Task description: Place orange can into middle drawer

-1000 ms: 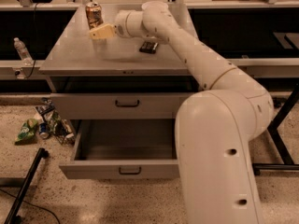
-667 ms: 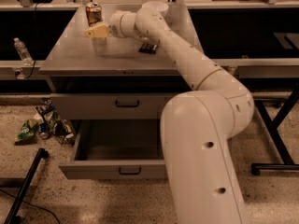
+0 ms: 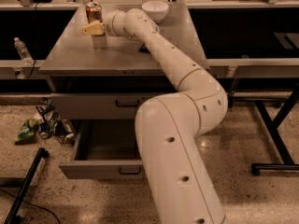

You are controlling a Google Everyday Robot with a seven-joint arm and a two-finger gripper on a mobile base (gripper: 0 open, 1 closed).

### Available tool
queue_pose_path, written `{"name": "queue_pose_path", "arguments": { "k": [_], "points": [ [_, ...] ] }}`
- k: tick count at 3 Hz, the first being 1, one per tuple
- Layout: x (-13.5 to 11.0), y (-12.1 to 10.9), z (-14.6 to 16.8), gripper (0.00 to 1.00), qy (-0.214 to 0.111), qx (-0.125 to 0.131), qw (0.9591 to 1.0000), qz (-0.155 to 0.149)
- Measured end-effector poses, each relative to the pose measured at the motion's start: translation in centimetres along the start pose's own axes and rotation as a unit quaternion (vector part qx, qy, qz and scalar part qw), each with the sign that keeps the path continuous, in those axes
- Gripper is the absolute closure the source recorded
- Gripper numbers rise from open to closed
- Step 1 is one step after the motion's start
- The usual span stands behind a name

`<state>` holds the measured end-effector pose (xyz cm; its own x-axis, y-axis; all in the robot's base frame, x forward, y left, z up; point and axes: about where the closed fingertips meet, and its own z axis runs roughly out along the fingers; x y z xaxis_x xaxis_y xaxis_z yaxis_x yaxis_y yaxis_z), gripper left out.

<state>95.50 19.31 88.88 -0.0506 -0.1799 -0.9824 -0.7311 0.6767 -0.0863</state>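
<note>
Orange can (image 3: pixel 94 12) stands upright at about 11 o'clock on the desk (image 3: pixel 74 55) top. The gripper (image 3: pixel 92 29) sits just at the can's 6 o'clock, not around it; how wide the jaws stand cannot be told. A white bowl (image 3: pixel 155 9) rests at the can's 3 o'clock. The middle drawer (image 3: pixel 100 169) is pulled open at the desk's 6 o'clock.

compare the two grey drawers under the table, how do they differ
The upper drawer is shut; the middle drawer is pulled out, its inside showing. The upper drawer sits just under the tabletop; the middle drawer is below it. Both have grey fronts with small dark bar handles. The gripper is up by the orange can.
</note>
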Motion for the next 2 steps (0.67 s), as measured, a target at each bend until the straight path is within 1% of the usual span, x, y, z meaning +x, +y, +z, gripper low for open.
{"name": "queue_pose_path", "arguments": {
  "k": [1, 2],
  "points": [
    [-0.3, -1.0, 1.5, 0.0, -0.012, 0.02, 0.9996, 0.017],
    [-0.3, -2.1, 2.8, 0.02, -0.028, 0.036, 0.9983, 0.038]
  ]
}}
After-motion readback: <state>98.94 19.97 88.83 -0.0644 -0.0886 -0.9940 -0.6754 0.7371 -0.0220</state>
